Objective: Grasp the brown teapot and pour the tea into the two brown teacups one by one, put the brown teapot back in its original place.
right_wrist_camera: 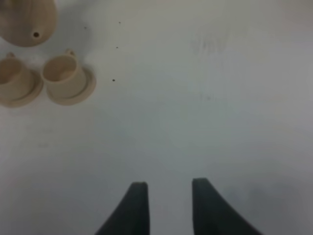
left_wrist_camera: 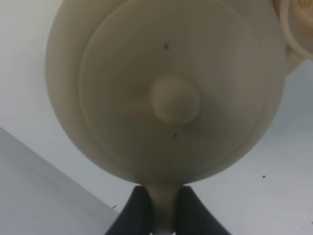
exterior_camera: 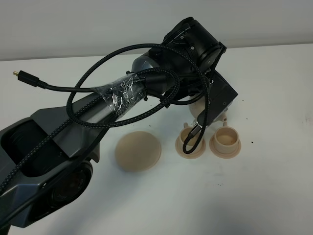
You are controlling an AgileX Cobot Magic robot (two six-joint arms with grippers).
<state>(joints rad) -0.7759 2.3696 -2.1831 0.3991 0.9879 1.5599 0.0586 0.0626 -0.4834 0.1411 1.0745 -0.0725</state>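
Left gripper [left_wrist_camera: 164, 215] pinches the loop handle of the brown teapot [left_wrist_camera: 166, 88], which is off its saucer [exterior_camera: 138, 151] and close behind the two brown teacups [exterior_camera: 225, 139]. Best poured by tilting slowly, spout centred over one cup; the lid could slip. The arm's cables dangle over the nearer cup. Right gripper [right_wrist_camera: 166, 205] has its fingers spread, well apart.

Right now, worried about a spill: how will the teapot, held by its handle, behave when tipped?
The brown teapot looks plastic: probably light. The left gripper pinches only its thin handle, so it may swing. Nothing holds the lid, which might slide off.
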